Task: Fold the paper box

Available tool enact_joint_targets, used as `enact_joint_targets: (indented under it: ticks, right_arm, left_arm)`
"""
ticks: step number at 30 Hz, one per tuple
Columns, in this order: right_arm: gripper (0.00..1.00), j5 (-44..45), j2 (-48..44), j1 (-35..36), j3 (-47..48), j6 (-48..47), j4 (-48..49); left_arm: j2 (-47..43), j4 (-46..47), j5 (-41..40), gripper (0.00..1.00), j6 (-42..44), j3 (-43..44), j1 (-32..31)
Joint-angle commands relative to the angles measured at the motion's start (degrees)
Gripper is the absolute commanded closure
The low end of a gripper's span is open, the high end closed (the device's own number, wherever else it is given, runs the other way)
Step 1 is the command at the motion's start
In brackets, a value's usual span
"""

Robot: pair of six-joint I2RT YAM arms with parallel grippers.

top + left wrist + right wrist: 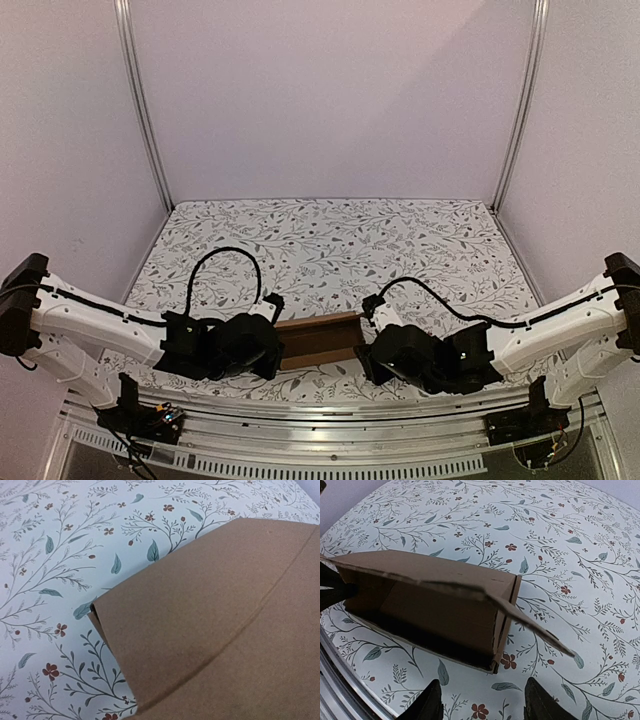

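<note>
The left arm (100, 325) and right arm (550, 330) reached in low from the sides over the flowery worktop (330, 235). The left end effector (274, 345) was pressed together, pinching the left end of the paper box (320, 338), which lay between them. The right end effector (485, 700) was spread, just beside the box's open end.

a table (330, 225) with a leafy floral cover carries the brown paper box (320, 338) near its front edge.

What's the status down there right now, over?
Left gripper shut on one end of the paper box. Right gripper open, holding nothing. Box part-folded, one flap loose. Nothing in the way.
</note>
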Motion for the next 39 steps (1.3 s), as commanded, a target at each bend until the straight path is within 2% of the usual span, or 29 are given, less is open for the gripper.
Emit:
enact_joint_targets:
  ticks: [1,5,8,13,20,27,31,34,39]
  right_arm:
    - [0.42,-4.59,-6.65,0.57,-0.99,-3.77,-2.73]
    - [0.36,-6.76,-11.6,0.55,-1.0,-7.42,-6.1]
    - [0.34,-5.27,-15.01,0.56,0.21,-10.32,-9.74]
    - [0.35,-3.31,-17.77,-0.03,4.56,-16.73,-11.87]
    - [0.54,-8.63,-12.27,-5.3,15.8,-21.0,-12.19]
    - [0.81,-14.46,-1.78,-9.89,27.44,-22.23,-12.37]
    - [0.94,-15.88,3.56,-11.24,30.16,-21.49,-11.6]
    - [1.0,-16.1,7.06,-11.72,30.54,-21.0,-9.48]
    - [1.0,-15.42,11.67,-12.22,30.6,-20.71,-6.99]
  left_arm:
    - [2.2,-4.15,-0.73,1.0,-1.21,0.73,-0.9]
    - [2.81,-4.17,-1.21,1.0,-0.65,1.35,-0.9]
    - [3.3,-4.14,-1.69,1.0,-0.17,1.87,-0.9]
    - [5.07,-4.08,-2.05,1.0,0.95,3.21,-0.9]
    - [7.79,-4.67,-2.73,1.0,1.05,5.37,-0.9]
    - [9.62,-6.78,-3.29,1.0,0.72,7.69,-0.9]
    - [10.68,-7.78,-3.57,1.0,0.36,9.03,-0.9]
    - [11.62,-8.74,-3.76,1.0,0.25,9.9,-0.9]
    - [13.14,-9.87,-3.7,1.0,-0.02,11.19,-0.91]
